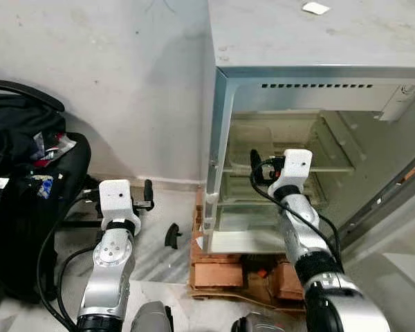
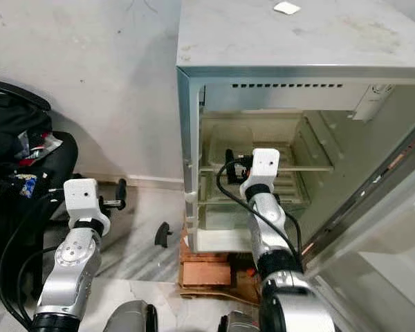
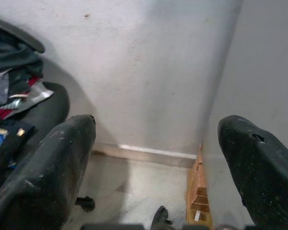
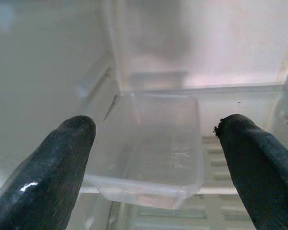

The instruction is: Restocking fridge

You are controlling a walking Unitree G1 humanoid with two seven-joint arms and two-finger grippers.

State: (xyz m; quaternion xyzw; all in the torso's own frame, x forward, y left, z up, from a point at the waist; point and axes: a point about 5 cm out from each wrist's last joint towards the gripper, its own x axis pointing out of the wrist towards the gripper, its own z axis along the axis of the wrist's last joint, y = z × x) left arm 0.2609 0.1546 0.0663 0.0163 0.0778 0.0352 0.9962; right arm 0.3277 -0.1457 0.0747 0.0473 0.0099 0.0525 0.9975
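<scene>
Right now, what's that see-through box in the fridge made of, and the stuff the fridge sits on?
The box looks like thin clear plastic: you can see the shelf through it. The fridge sits on blocks that look like reddish-brown brick or wood; I can't tell which.

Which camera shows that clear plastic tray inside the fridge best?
The right wrist view: the clear plastic tray sits close, framed between the open right claw. Both eye views show it faintly on the shelf beyond that claw.
</scene>
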